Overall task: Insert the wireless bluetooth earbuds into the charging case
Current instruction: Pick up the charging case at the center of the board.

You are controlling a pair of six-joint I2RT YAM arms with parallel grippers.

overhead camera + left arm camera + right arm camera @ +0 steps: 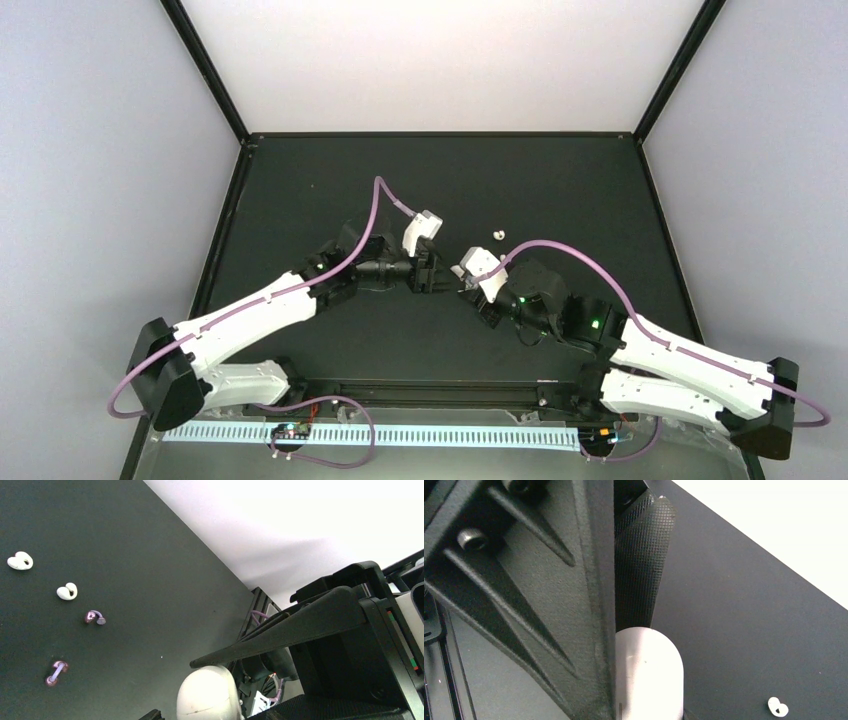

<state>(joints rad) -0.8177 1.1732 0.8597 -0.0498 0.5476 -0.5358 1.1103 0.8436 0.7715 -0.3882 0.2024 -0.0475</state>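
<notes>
Only the left wrist view shows all four earbuds (67, 591).
Right jaws pinch the white charging case (649, 675); left jaws: cannot tell.

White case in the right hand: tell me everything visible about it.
The case is a small, smooth white shell, plastic by its look, with a rounded end and a faint seam line, apparently closed. The right hand pinches it between a ribbed black finger and a textured pad. The left hand sits right beside it; contact is unclear.
</notes>
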